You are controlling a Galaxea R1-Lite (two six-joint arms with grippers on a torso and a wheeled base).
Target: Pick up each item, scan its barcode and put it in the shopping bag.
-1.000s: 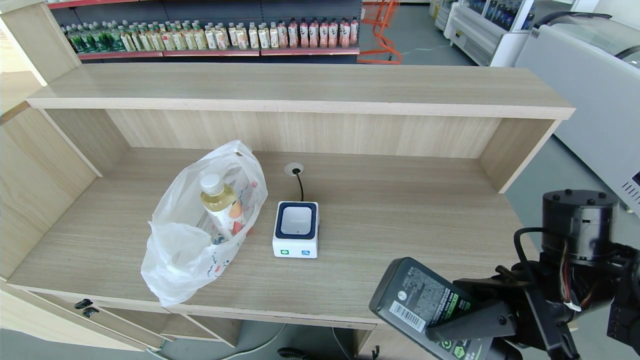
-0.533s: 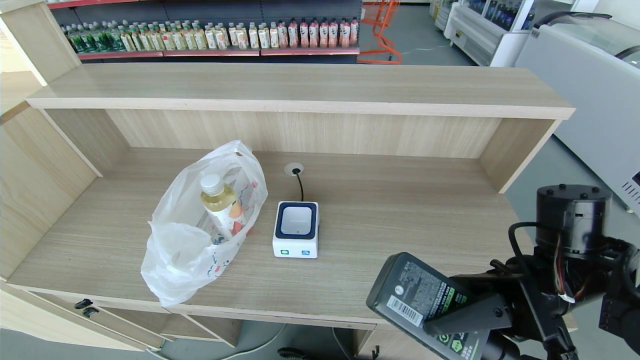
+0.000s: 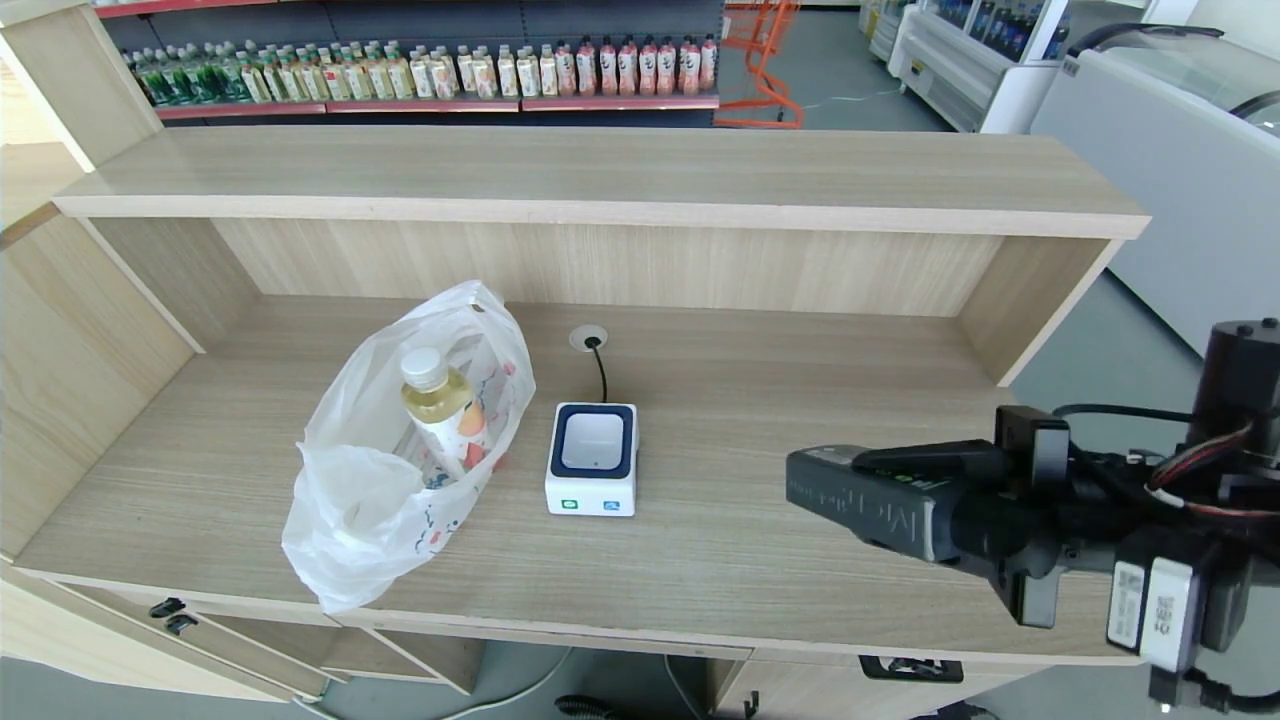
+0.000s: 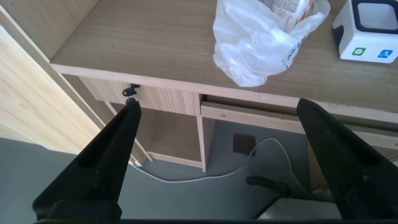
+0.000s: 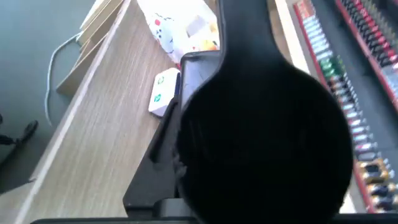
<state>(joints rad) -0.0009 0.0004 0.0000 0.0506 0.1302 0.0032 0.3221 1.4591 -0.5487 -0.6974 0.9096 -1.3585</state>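
Note:
My right gripper (image 3: 945,500) is shut on a dark grey flat box (image 3: 865,498), held edge-on above the right part of the wooden counter (image 3: 760,420), to the right of the scanner. That box looms dark (image 5: 261,124) in the right wrist view. The white scanner (image 3: 592,458) with a dark-framed window sits mid-counter. Left of it stands the white plastic shopping bag (image 3: 375,480) with a bottle (image 3: 442,405) of yellow drink inside. My left gripper (image 4: 217,168) hangs open in front of the counter, with the bag (image 4: 261,43) and scanner (image 4: 367,31) beyond it.
A raised back ledge (image 3: 600,175) and side walls (image 3: 1040,300) enclose the counter. A black cable runs from the scanner to a grommet (image 3: 588,338). Drawers (image 4: 168,99) and a loose floor cable (image 4: 205,177) lie under the front edge.
The right arm has turned the dark box from barcode face up, at the counter's front edge, to edge-on above the counter. Bag, bottle and scanner are unmoved.

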